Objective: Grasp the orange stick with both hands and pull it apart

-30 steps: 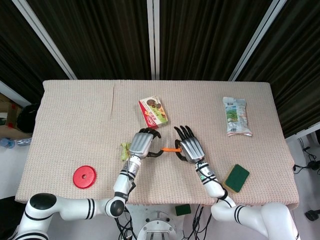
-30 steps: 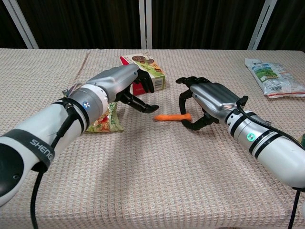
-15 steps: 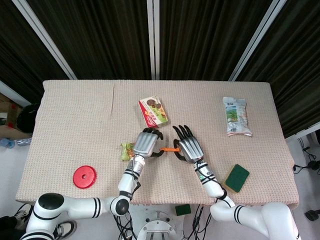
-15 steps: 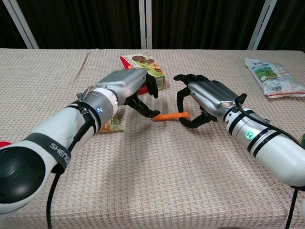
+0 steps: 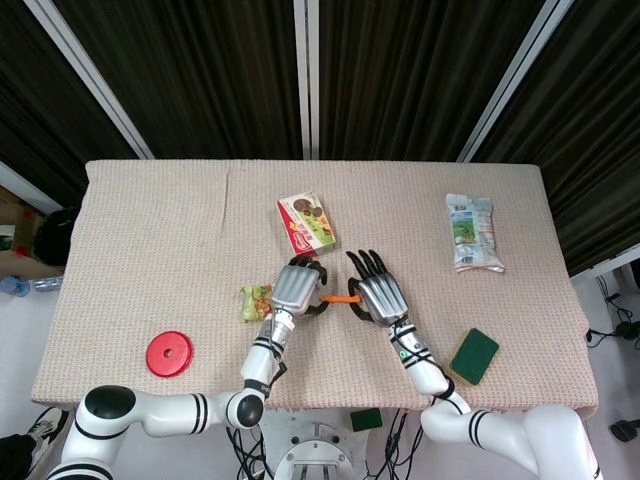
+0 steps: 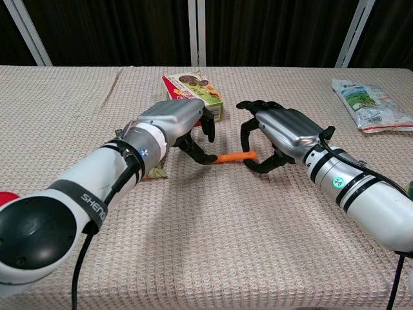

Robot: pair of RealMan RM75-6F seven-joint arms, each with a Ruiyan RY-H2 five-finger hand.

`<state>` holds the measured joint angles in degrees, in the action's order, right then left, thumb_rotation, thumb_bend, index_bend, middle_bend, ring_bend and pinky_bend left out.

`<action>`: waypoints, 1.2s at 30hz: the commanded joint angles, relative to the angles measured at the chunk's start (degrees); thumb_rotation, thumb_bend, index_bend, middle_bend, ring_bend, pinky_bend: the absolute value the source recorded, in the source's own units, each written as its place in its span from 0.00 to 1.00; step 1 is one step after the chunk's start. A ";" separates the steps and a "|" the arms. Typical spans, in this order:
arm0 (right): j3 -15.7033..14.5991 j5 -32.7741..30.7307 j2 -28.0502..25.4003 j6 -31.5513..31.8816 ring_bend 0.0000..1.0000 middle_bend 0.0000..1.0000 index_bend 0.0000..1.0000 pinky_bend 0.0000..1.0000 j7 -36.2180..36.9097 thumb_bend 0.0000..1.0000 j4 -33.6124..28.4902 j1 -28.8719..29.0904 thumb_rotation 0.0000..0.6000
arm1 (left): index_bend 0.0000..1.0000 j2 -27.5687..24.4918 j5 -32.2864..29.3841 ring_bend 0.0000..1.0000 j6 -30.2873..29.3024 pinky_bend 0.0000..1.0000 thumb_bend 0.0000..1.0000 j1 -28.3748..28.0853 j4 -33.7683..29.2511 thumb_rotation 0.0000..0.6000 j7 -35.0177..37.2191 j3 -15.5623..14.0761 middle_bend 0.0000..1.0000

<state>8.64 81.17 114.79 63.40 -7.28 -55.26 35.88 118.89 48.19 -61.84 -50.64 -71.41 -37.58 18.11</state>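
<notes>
L hand (image 6: 187,126) curls over the left end of the orange stick (image 6: 234,157), fingers closing round it; grip doesn't look on yet but can't tell for sure. R hand (image 6: 281,132) pinches the stick's other end btwn thumb and fingers. Stick sits btwn the 2 hands, just above the table (image 5: 150,230), near front-centre. Beside L wrist: green snack pack (image 5: 254,301). Behind: cookie box (image 5: 306,222). Far right: snack bag (image 5: 472,232), green sponge (image 5: 474,356). Front-left: red lid (image 5: 168,353).
</notes>
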 commanded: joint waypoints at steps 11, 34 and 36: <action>0.11 -0.20 0.26 -0.25 0.00 0.02 0.59 0.00 0.01 0.33 0.41 0.02 1.00 | 0.49 0.47 -0.44 0.20 0.72 0.21 0.24 0.13 0.19 0.86 -0.45 -0.42 0.32; -0.14 -0.09 0.62 -0.54 0.00 0.02 0.59 0.00 -0.06 0.33 0.83 0.00 1.00 | 0.50 1.50 -0.44 0.20 2.15 0.22 0.24 -0.65 1.97 0.94 -1.05 0.31 0.32; -0.14 -0.07 0.69 -0.57 0.00 0.02 0.59 0.00 -0.01 0.33 0.87 0.03 1.00 | 0.50 1.48 -0.65 0.20 2.48 0.22 0.24 -0.83 1.98 0.94 -0.97 0.59 0.32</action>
<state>8.50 81.11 115.48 62.83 -7.30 -54.39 35.92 120.38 47.60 -59.40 -51.42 -69.44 -38.57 18.64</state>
